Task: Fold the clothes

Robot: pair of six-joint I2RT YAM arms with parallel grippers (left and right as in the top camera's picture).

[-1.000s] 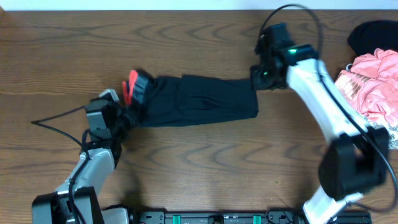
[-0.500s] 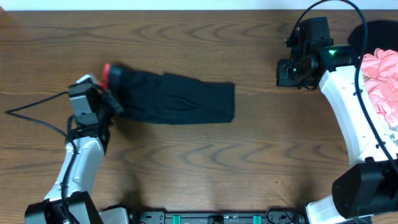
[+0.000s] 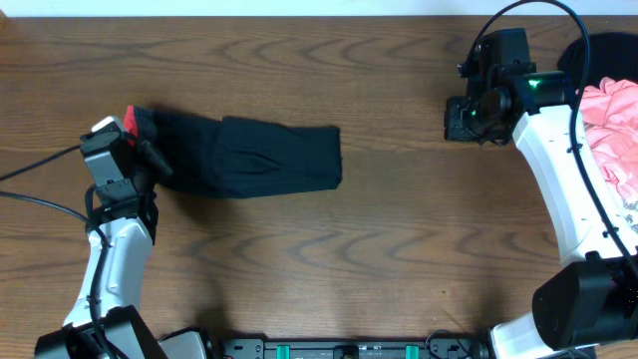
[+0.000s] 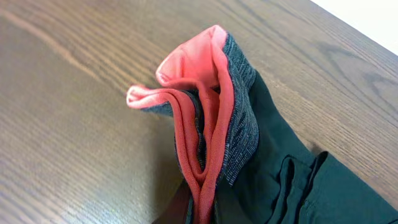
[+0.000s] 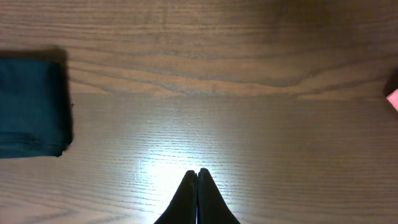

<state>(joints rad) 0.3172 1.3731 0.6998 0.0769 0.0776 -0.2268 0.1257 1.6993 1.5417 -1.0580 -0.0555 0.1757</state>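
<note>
Black leggings (image 3: 259, 160), folded into a short band, are lying on the left half of the wooden table (image 3: 329, 289), a bit nearer the far edge. The left gripper (image 3: 148, 160) is clamped tight on the coral-and-grey waistband (image 4: 217, 124) at the left end, bunching it up. The right gripper (image 5: 197, 177) is pinched fully closed on nothing, hanging over bare wood well right of the leggings. A pink garment (image 3: 613, 120) sits at the right edge.
</note>
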